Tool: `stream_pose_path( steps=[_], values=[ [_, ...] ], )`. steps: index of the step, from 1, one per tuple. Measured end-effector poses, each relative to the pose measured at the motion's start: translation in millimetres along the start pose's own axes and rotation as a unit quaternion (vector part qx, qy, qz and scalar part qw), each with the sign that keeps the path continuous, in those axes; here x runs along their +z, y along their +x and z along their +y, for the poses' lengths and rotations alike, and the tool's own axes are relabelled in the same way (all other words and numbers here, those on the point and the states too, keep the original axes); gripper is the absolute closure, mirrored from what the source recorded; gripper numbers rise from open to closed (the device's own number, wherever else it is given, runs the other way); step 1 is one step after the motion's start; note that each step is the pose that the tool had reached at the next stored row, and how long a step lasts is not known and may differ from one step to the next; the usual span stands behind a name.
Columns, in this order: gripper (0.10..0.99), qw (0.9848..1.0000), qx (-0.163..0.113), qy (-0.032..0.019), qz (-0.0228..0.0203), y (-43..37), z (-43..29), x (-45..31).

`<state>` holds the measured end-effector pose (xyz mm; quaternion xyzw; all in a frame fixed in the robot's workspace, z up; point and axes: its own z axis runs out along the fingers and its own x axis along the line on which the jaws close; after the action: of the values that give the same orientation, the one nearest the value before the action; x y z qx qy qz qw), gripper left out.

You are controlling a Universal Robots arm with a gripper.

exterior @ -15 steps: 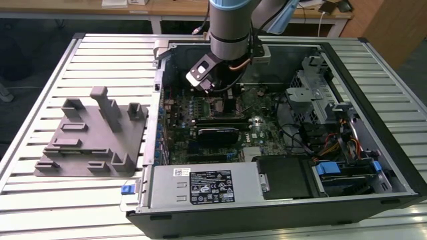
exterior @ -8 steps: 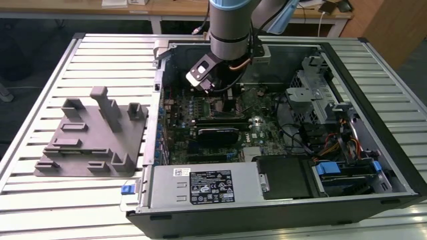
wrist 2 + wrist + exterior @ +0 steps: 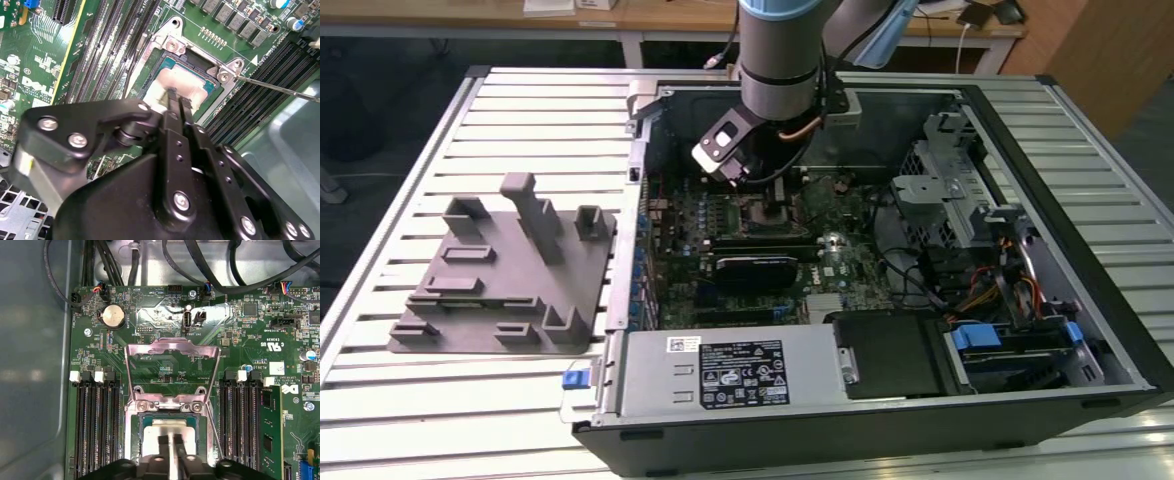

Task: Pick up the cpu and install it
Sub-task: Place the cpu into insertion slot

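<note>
**Hand closing above seated cpu**

The small, flat, square silvery-topped cpu (image 3: 170, 426) is seen lying in the metal-framed socket (image 3: 131, 440) of the green motherboard (image 3: 250, 340), directly beneath the hand (image 3: 170, 438). The black fingers (image 3: 170, 107) are slightly apart and closing, with nothing clasped between them. Contact with the cpu cannot be told. The hinged metal cover plate (image 3: 172, 360) stands raised just beyond the fingertips.

Small print on the motherboard (image 3: 240, 340)
</note>
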<state>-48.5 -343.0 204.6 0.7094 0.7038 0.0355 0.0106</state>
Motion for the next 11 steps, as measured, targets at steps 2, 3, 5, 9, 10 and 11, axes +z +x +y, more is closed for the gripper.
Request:
stream_pose_path(
  steps=[2, 3, 5, 9, 10, 11],
  values=[
    [0.965, 1.0, 0.0, 0.0, 0.0, 0.0, 0.0, 0.0],
    [0.98, 1.0, 0.0, 0.0, 0.0, 0.0, 0.0, -0.1],
    [0.98, 1.0, 0.0, 0.0, 0.0, 0.0, 0.0, -0.1],
    [0.98, 1.0, 0.0, 0.0072, -0.0001, 0.0, 0.4, -0.1],
    [0.98, 0.9999, 0.001, 0.0154, -0.0002, 0.0, 1.0, 0.0],
    [0.98, 0.9998, 0.001, 0.0186, -0.0003, 0.0, 1.1, 0.0]
  ],
)
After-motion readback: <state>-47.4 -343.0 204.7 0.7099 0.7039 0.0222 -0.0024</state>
